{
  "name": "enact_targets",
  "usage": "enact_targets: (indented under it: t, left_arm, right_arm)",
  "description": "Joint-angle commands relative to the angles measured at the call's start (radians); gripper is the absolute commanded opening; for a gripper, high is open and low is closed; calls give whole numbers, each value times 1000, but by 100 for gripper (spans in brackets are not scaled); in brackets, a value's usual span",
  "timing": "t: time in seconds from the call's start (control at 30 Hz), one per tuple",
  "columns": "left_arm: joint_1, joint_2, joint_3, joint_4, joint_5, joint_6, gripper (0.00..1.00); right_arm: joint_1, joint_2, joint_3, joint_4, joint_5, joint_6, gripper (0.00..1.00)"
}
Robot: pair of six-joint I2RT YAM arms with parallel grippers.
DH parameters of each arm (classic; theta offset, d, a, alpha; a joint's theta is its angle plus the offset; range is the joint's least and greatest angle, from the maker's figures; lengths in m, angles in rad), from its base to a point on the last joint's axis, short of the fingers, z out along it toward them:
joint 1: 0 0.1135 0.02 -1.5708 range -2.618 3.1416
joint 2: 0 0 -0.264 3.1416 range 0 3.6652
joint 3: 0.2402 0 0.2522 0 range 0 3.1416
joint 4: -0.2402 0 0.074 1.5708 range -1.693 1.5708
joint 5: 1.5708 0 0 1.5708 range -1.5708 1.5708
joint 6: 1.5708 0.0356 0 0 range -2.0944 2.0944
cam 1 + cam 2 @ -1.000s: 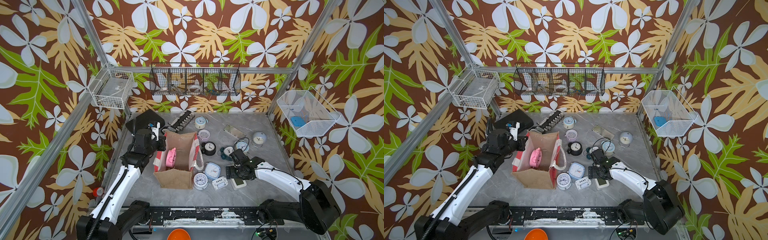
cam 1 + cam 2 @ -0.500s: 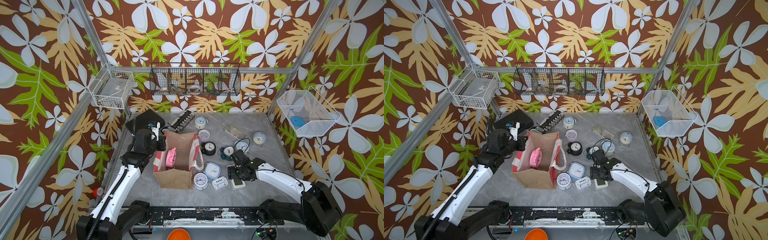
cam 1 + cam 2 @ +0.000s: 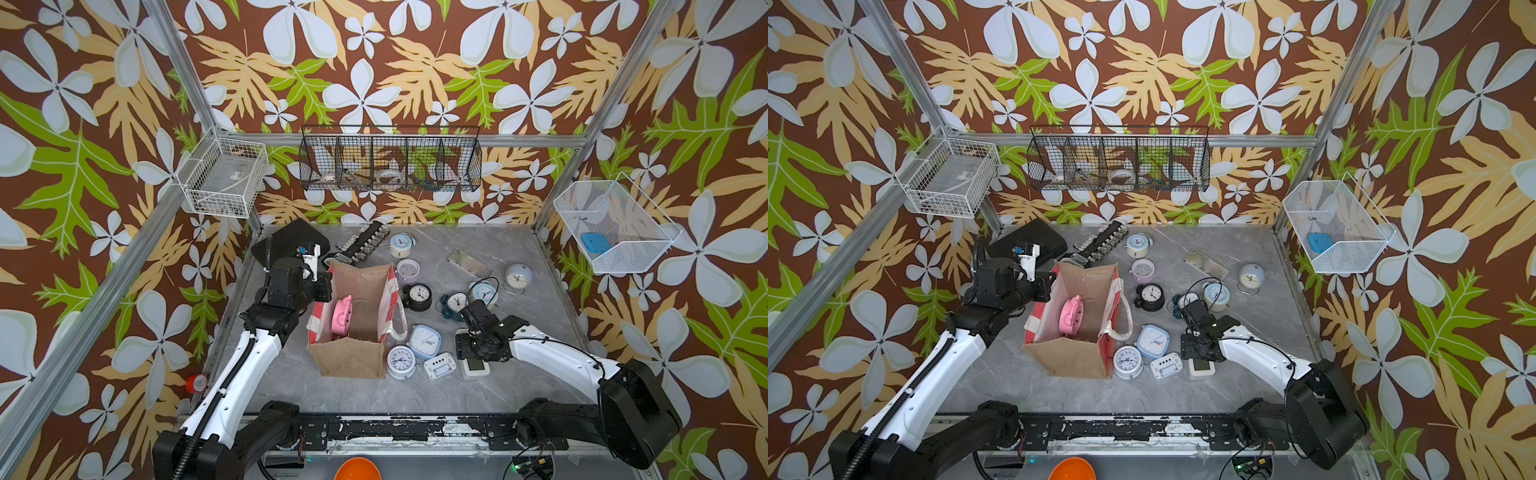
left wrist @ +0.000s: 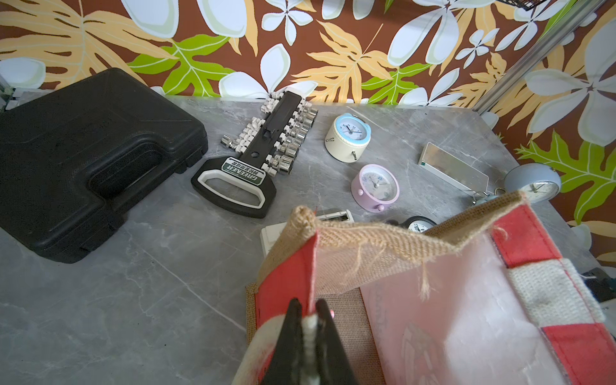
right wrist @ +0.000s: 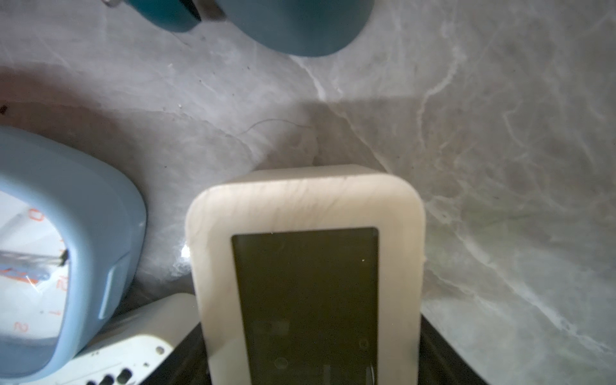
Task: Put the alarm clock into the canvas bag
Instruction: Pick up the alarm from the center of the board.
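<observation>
At left we logged the left gripper [image 4: 308,308] pinched shut on the canvas bag [image 3: 353,357] rim; rightward, on the table [image 3: 498,386], the right gripper [image 3: 473,353] straddled the cream alarm clock [image 3: 477,369], grip unconfirmed: grasp step, we judged, next needing a firm close and lift.

Left arm [image 3: 253,353] reaches to the canvas bag [image 3: 353,357], left tool [image 4: 308,320] pinched tight on its striped rim. Right arm [image 3: 552,359] sits low on the bag's other side, right tool [image 3: 473,360] straddling a white digital clock [image 5: 300,200], grip unclear.
</observation>
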Motion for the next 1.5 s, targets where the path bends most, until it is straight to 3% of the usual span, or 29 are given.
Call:
enact_targets:
  t: [0.0, 0.33, 0.8, 1.47]
  left_arm:
    - [-1, -1, 5, 28, 18, 0, 3]
    - [-1, -4, 3, 30, 21, 0, 3]
    - [-2, -10, -1, 37, 26, 0, 0]
    - [-2, -15, -3, 42, 44, 0, 0]
  right_arm:
    - [1, -15, 5, -3, 15, 7, 71]
    - [1, -92, 60, -59, 29, 26, 68]
    - [38, -186, 348, -152, -10, 54, 63]
    - [386, 155, 909, 28, 25, 130, 62]
